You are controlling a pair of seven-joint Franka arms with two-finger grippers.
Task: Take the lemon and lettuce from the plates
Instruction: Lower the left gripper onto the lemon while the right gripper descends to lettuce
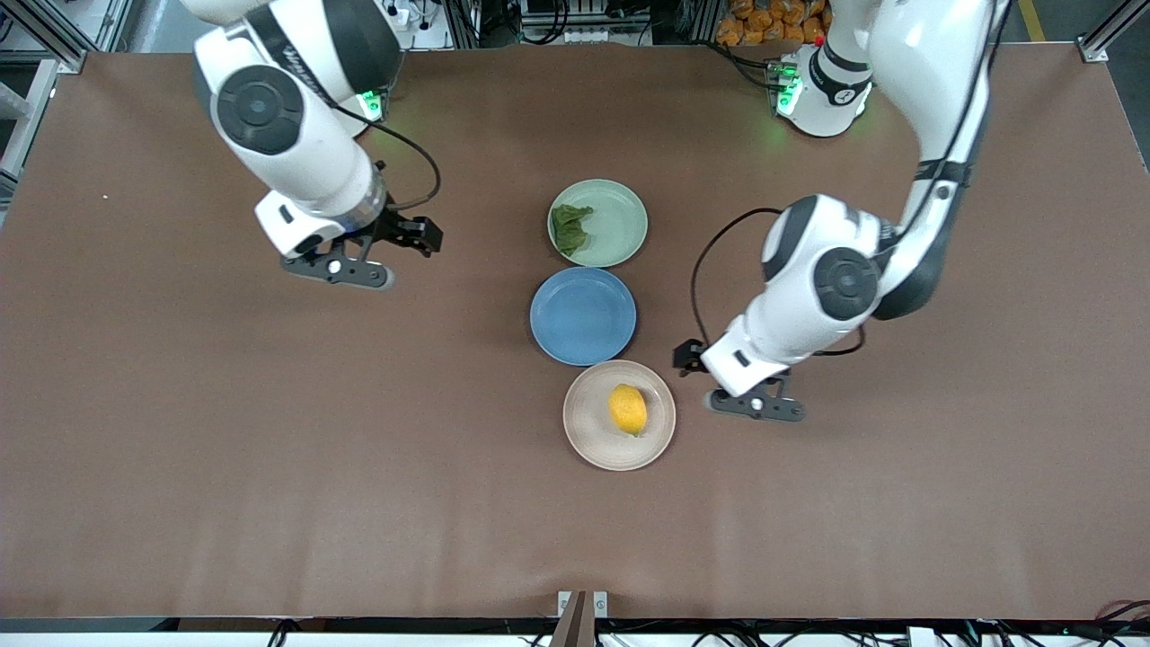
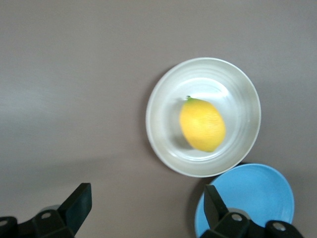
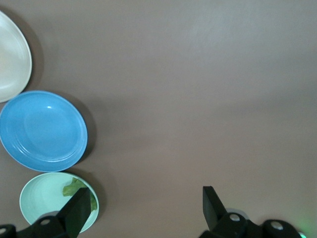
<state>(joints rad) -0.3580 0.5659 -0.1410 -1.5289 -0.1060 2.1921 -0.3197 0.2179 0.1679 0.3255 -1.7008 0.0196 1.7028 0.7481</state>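
Reading across the front view from the right arm's end, we first meet the right claw, hanging released over bare bench; its wrist view shows both fingers spread wide. The lettuce lies from it toward the middle of the bench, on the pale green plate, well apart from the claw. It is a small, crumpled dark green leaf with ragged edges, resting on the side of the plate toward the right arm, its length running roughly nearer-to-farther from the front camera. Nearer the camera sits the blue plate, bare, and nearer again the beige plate carrying the lemon. The lemon is a smooth yellow oval with a small pointed tip, lying about at the plate's centre, its long axis likewise running roughly nearer-to-farther. The left claw hangs released just beside this plate, over bare bench toward the left arm's end, and we judge it the natural arm for the lemon, needing only a short sideways shift and a descent across the fruit's narrow width.
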